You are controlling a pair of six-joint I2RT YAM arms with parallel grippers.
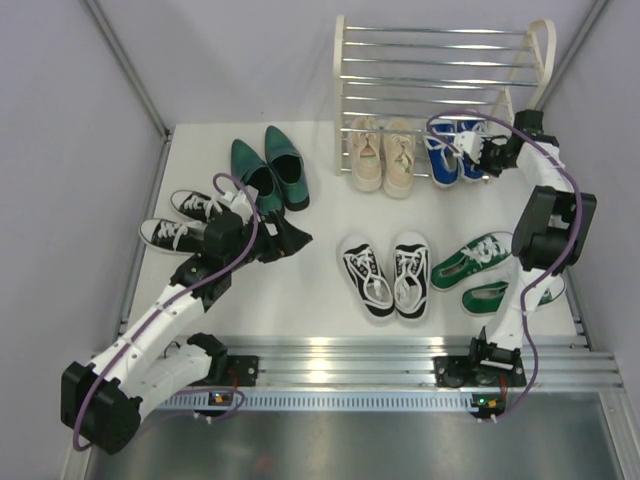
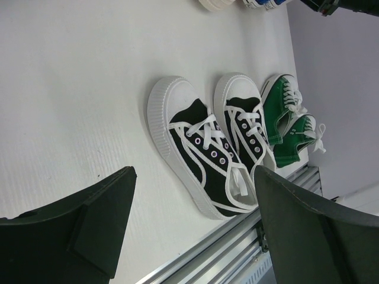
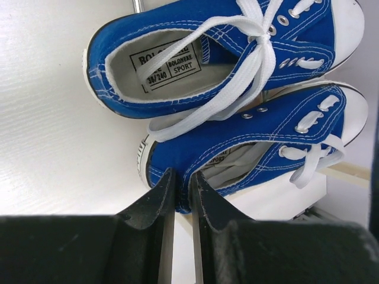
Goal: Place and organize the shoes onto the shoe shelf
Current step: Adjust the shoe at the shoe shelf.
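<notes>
Very little looks finished from where I stand. The upper bars of the shoe shelf [image 1: 340, 60] carry no shoe that I can see. The beige lace-ups [image 1: 383, 155] and the blue sneakers [image 1: 450, 150] sit side by side at the shelf's foot, but I cannot tell whether they rest on its lowest bars or on the table [image 1: 320, 215] beneath. The other four pairs lie on the table, away from the shelf. The dark green dress shoes [image 1: 270, 172] are just off its left end, and one black-and-white pair [image 1: 185, 220] is farther out that way. The second black-and-white pair [image 1: 385, 275] is in front of the shelf's middle, and the green sneakers [image 1: 490, 270] are in front of its right end. So I'd judge most of the sorting is still to do. The right arm rises from its base and folds at the elbow in front of the shelf's right end. Its forearm runs in toward the shelf's lowest tier, and the right claw [image 3: 182, 176] is pinched nearly closed on the heel rim of one of the blue sneakers. The left arm stretches low and slantwise, well short of the shelf's left end. The left claw [image 1: 290, 240] is spread wide, grips nothing, and looks across at the middle black-and-white pair.
</notes>
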